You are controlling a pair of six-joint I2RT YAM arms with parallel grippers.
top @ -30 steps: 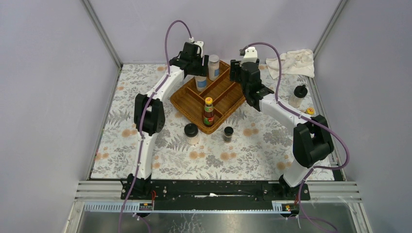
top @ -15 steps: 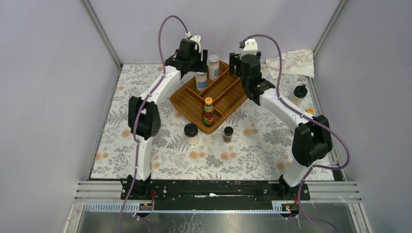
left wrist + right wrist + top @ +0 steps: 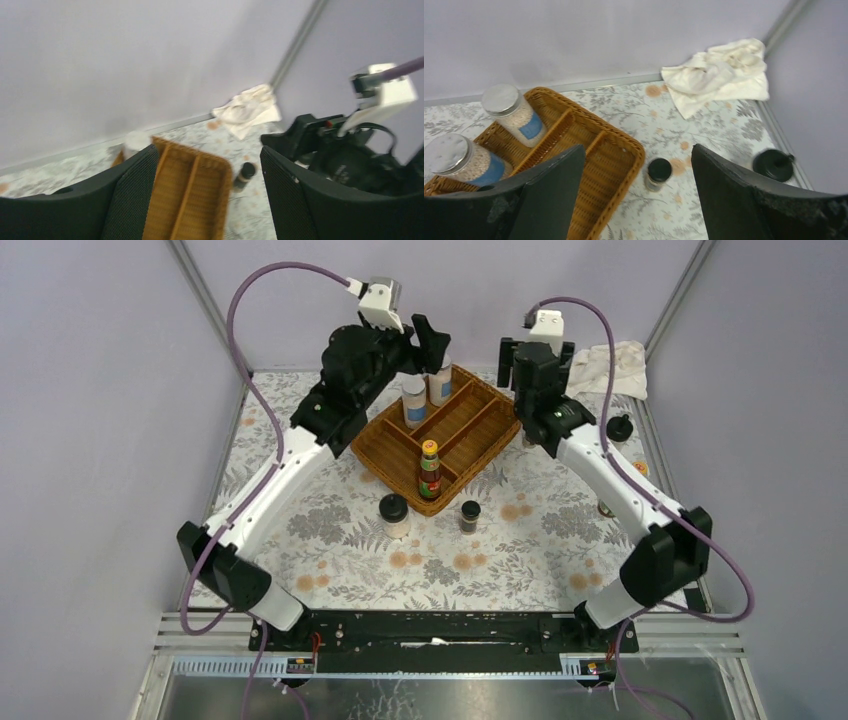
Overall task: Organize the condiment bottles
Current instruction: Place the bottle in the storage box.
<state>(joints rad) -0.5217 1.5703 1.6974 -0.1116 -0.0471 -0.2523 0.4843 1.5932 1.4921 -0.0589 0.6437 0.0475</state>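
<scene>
Two white blue-labelled shakers point(image 3: 413, 400) point(image 3: 438, 385) stand in the back compartment of the wicker tray point(image 3: 470, 425), also seen in the right wrist view point(image 3: 514, 112) point(image 3: 461, 160). A red-labelled yellow-capped sauce bottle point(image 3: 429, 470) stands at the tray's near end. A black-lidded jar point(image 3: 394, 515) and a small dark jar point(image 3: 469, 515) sit on the table in front. Another small dark jar point(image 3: 657, 174) stands just off the tray's right edge. My left gripper point(image 3: 428, 345) hangs open and empty above the shakers. My right gripper point(image 3: 515, 360) is open and empty above the tray's right corner.
A crumpled white cloth point(image 3: 600, 368) lies in the back right corner. A black-lidded jar point(image 3: 619, 428) stands near the right wall, and a yellow cap point(image 3: 640, 468) peeks out beside the right forearm. Grey walls close in the floral table mat point(image 3: 330, 560).
My left gripper has risen above the front shaker, the arm swinging out to the left. My right gripper has opened wider and drawn back to the right.
</scene>
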